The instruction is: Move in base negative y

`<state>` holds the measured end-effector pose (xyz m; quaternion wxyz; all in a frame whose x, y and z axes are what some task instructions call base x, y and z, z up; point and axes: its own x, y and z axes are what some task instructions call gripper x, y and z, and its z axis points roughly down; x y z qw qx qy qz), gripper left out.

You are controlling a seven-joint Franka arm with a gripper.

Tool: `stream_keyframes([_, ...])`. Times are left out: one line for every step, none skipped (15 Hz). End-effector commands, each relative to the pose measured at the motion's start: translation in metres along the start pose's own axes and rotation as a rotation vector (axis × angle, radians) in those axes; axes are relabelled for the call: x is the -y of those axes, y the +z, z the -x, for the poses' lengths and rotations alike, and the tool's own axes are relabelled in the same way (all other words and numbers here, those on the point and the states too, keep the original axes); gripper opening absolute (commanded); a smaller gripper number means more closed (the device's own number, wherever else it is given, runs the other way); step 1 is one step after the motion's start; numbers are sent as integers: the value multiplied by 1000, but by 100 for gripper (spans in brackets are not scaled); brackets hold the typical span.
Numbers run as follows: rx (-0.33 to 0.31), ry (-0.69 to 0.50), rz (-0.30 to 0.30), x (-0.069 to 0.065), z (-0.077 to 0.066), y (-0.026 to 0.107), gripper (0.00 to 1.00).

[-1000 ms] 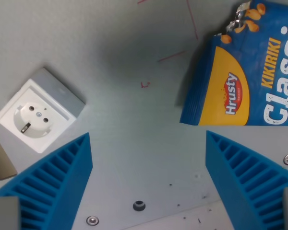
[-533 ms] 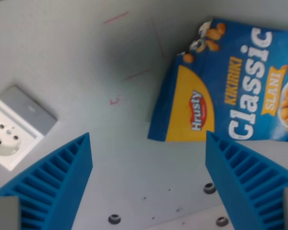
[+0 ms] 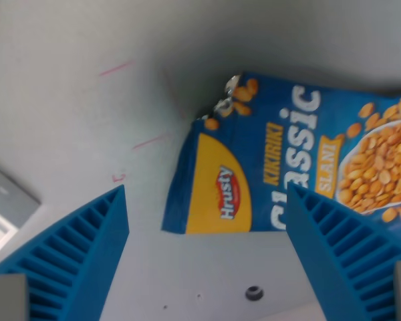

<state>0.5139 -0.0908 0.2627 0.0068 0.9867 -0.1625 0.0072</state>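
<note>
End effector (image 3: 207, 257) spread wide, holding nothing, above the grey surface (image 3: 67, 120). Peanut bag (image 3: 287, 177) lies flat between the blue fingers (image 3: 70, 257); wall socket (image 3: 3, 210) at the wrist view's left edge. Judged mid-translation along base negative y; next move calls for steady height, same heading.

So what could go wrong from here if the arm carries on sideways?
The snack bag lies between the open claw and partly behind its finger on the wrist view's right; a low sweep could snag or drag it. The socket sits at the frame's left edge, nearly out of view, so contact there might go unseen.
</note>
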Motion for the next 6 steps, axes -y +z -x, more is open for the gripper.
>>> stream_keyframes([21,-16,-3,-13,-14,-1,100])
stream_keyframes([21,-16,-3,-17,-17,0,100])
stream_keyframes([21,-16,-3,-22,-21,0,100])
stream_keyframes([21,-16,-3,-27,-24,0,100])
stream_keyframes([21,-16,-3,-32,-27,0,100])
stream_keyframes([21,-16,-3,-37,-31,1,100])
